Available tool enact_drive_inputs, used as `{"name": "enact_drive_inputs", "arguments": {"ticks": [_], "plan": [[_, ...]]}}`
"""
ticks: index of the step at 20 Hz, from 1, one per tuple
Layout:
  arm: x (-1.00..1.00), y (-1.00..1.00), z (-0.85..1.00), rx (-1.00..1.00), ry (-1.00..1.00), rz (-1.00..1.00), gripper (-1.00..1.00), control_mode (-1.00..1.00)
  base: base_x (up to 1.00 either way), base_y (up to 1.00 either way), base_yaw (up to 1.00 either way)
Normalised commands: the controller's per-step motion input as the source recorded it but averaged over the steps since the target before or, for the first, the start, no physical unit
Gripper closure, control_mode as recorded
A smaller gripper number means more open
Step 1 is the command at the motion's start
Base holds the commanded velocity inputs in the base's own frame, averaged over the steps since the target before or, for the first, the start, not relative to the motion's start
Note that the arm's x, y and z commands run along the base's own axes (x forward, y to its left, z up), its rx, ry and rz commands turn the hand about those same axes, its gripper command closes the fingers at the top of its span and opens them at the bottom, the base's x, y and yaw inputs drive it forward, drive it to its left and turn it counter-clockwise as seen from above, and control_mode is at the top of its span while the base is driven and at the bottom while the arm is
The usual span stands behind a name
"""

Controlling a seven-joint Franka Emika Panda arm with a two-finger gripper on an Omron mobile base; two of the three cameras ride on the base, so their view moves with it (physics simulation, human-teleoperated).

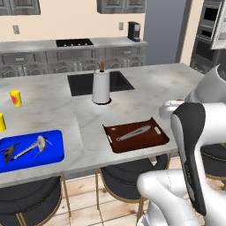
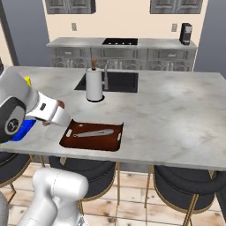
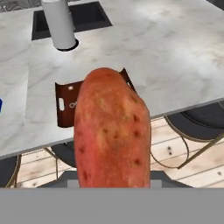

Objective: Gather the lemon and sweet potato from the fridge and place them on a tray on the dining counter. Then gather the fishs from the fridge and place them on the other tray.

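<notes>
Peach walls (image 2: 128, 22) back grey cabinets (image 1: 53, 59) with a black cooktop (image 1: 74, 43); dark stools (image 2: 185, 185) stand on wooden floor (image 2: 132, 207).

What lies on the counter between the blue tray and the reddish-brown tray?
Nothing: in the left base view, bare marbled counter separates the blue tray and the reddish-brown tray.

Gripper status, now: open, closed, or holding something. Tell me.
Gripper: closed on the sweet potato, held in the air short of the reddish-brown tray on the dining counter.

Glossy white arm (image 1: 176, 194) (dark joints)
</notes>
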Motion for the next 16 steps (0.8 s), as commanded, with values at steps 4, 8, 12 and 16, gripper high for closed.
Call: {"name": "enact_drive_inputs", "arguments": {"ticks": [4, 8, 12, 16], "plan": [[0.80, 0.24, -0.17, 0.04, 0.14, 0.00, 1.00, -1.00, 0.00, 0.00, 0.00], [0.70, 0.34, -0.39, 0.02, 0.18, 0.00, 1.00, -1.00, 0.00, 0.00, 0.00], [0.65, 0.31, -0.44, 0.02, 0.17, 0.00, 1.00, -1.00, 0.00, 0.00, 0.00], [0.50, 0.13, -0.53, 0.01, 0.08, 0.00, 1.00, -1.00, 0.00, 0.00, 0.00]]}}
